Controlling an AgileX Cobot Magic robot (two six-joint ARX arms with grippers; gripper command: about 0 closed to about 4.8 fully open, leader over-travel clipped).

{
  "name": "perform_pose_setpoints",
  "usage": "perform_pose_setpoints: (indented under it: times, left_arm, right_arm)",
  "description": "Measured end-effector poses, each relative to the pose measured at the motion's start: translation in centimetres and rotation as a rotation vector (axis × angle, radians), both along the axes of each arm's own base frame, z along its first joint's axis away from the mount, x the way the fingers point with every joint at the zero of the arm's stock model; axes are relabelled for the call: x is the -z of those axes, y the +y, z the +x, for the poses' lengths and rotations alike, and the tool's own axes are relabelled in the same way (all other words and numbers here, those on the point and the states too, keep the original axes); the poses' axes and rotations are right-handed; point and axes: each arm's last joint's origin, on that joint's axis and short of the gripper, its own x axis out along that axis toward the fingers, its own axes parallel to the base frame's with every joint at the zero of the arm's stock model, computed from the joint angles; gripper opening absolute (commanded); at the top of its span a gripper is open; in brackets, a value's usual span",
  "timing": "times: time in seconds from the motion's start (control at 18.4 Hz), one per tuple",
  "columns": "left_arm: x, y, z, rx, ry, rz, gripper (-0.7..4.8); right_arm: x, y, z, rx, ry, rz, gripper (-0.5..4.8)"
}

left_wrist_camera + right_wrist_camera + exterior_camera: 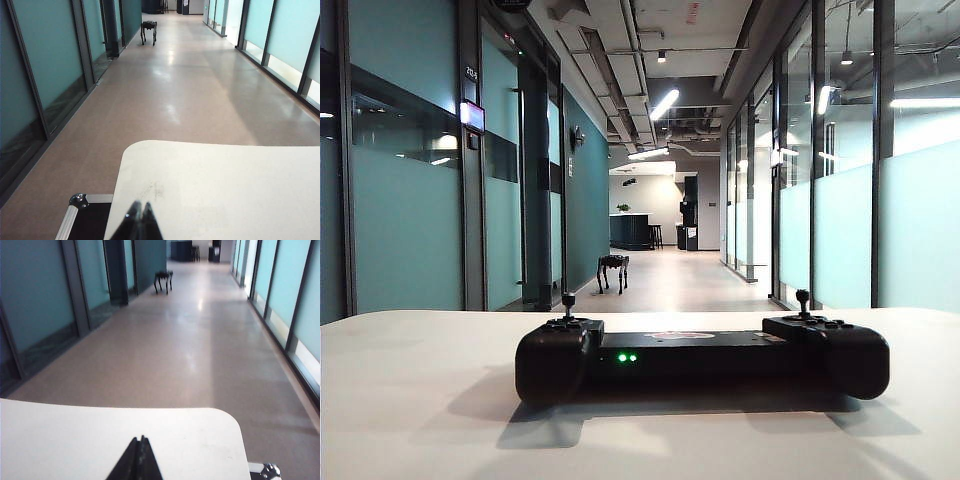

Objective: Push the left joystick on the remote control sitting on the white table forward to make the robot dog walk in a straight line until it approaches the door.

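The black remote control (700, 355) lies on the white table (410, 400) with two green lights lit on its middle bar. Its left joystick (568, 303) stands upright and untouched; the right thumbstick (803, 300) matches it. Far down the corridor stands the robot dog (612, 270), also the robot dog (148, 30) and the robot dog (163, 279), beside the dark doorway on the left wall. No arm shows in the exterior view. My left gripper (140, 205) is shut and empty over the table's near part. Likewise shut and empty, my right gripper (139, 439) hangs there too.
Glass partitions (410, 200) line both sides of the corridor. A dark door frame (535, 180) stands on the left near the dog. A black case with metal edging (80, 220) sits by the table's corner. The table's rounded far edge (220, 412) faces the corridor floor.
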Motion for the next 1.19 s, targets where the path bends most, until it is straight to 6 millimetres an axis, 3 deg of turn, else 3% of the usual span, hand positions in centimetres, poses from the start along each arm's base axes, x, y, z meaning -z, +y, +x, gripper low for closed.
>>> perform_pose_setpoints:
  times: [0.43,0.65,1.19]
  left_arm:
    - [0.0,0.0,0.0,0.000,0.000,0.000,-0.05]
    - [0.0,0.0,0.0,0.000,0.000,0.000,-0.05]
    - [0.0,0.0,0.0,0.000,0.000,0.000,-0.05]
  right_arm:
    - [3.5,-0.7,0.8,0.089,0.029,-0.003,-0.01]
    - [3.6,-0.8,0.7,0.089,-0.065,0.008,-0.01]
    - [4.3,-0.7,0.7,0.087,0.014,0.000,-0.01]
